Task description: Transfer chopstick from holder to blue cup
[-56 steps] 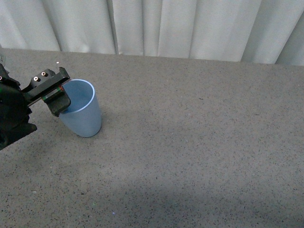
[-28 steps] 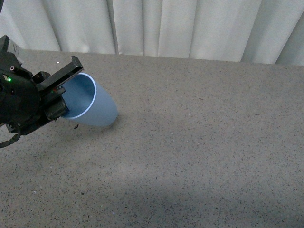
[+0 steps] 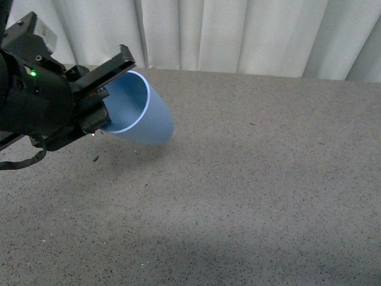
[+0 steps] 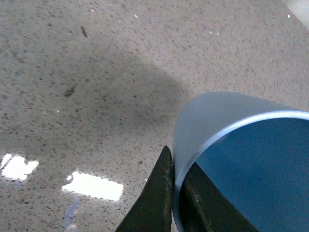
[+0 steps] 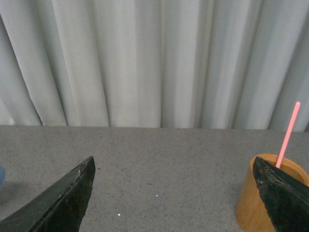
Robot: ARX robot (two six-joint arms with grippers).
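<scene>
Behind, white pleated curtain (image 3: 238, 36); grey speckled tabletop (image 3: 268, 196) below blue cup (image 3: 143, 113).

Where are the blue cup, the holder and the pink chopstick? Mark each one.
blue cup (image 3: 156, 122): front view, outer side wall.
holder (image 5: 251, 203): right wrist view, wooden outer wall.
pink chopstick (image 5: 287, 133): right wrist view, shaft above the holder's rim.

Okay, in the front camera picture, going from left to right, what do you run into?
left arm → left gripper, clamped on the cup's rim → blue cup, tilted with its mouth toward the arm
</scene>
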